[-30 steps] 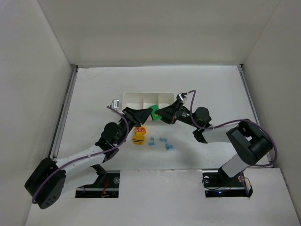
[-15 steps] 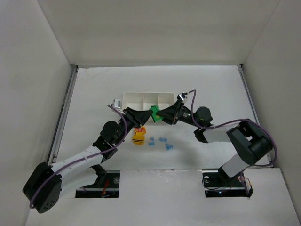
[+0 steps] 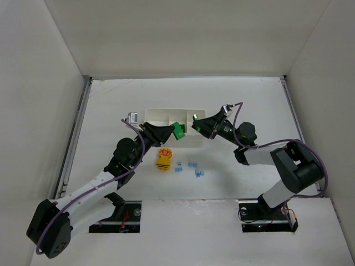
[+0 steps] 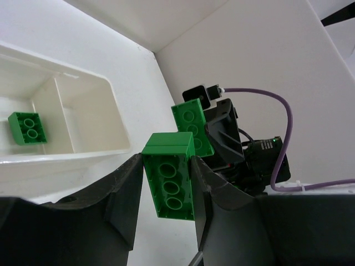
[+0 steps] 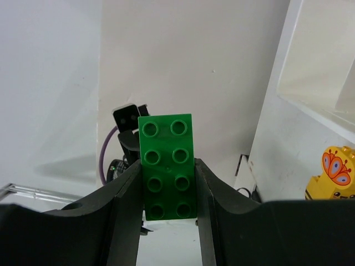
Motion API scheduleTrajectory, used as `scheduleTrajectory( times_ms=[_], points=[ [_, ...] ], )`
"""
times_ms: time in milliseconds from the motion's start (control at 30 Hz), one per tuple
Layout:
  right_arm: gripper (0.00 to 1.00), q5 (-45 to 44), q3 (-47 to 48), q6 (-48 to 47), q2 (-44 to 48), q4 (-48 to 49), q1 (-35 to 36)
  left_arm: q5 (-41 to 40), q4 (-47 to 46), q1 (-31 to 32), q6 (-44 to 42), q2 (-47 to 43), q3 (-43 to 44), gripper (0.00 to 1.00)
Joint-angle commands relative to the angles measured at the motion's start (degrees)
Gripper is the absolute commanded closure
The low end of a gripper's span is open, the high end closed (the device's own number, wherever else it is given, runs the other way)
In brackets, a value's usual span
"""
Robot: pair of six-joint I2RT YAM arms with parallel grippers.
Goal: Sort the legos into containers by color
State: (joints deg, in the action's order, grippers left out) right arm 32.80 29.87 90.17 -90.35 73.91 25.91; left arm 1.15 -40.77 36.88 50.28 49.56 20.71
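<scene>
My left gripper [image 3: 175,131] is shut on a bright green brick [image 3: 178,130] at the near wall of the white three-compartment tray [image 3: 166,114]. In the left wrist view the brick [image 4: 169,180] sits between the jaws. My right gripper [image 3: 197,121] is shut on a second green brick [image 3: 196,117] by the tray's right end; in the right wrist view it is a flat eight-stud brick [image 5: 167,166]. It also shows in the left wrist view [image 4: 191,124], apart from mine. A third green brick [image 4: 25,127] lies in a tray compartment beside the end one.
A yellow-orange brick [image 3: 163,159] with a printed face stands on the table in front of the tray, also in the right wrist view [image 5: 337,173]. Several light blue bricks [image 3: 192,165] lie scattered to its right. White walls enclose the table on three sides.
The two grippers met at one green block in front of the tray. They have pulled apart; each now holds one green brick. The right gripper moved up and right.
</scene>
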Motion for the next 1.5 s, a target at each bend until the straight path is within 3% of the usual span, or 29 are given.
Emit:
scheduleTrajectory(
  times_ms=[0, 167, 333, 567, 667, 900, 1233, 1467],
  points=[
    [0.76, -0.36, 0.45, -1.22, 0.61, 4.93, -0.03, 2.28, -1.94, -0.81, -1.41, 1.06, 4.42, 0.84],
    [0.76, -0.36, 1.42, -5.87, 0.61, -1.38, -0.03, 1.93, -1.94, -1.86, -0.63, 0.98, 4.95, 0.84],
    [0.76, -4.22, 7.56, -17.19, 2.98, -19.90, 1.11, 1.58, 0.25, -3.44, 0.17, -2.97, 3.64, 0.84],
    [0.73, -22.83, 21.00, -39.69, 3.43, -50.40, 7.52, 5.08, 8.33, -7.48, 2.36, -8.95, 1.62, 0.84],
    [0.72, -29.44, 27.07, -45.68, -0.34, -58.24, 9.81, 7.99, 11.76, -9.59, 4.82, -10.18, 1.00, 0.84],
    [0.69, -35.86, 35.08, -49.30, -7.73, -63.09, 12.54, 14.23, 16.25, -16.18, 10.09, -13.26, -0.75, 0.84],
    [0.37, -37.98, 37.81, -50.71, -8.89, -63.72, 14.03, 16.43, 13.53, -19.09, 12.47, -13.53, -4.36, 0.84],
    [0.35, -36.66, 32.73, -50.44, -2.14, -61.79, 14.65, 16.34, 13.18, -19.09, 12.56, -13.52, -4.89, 0.84]
  ],
)
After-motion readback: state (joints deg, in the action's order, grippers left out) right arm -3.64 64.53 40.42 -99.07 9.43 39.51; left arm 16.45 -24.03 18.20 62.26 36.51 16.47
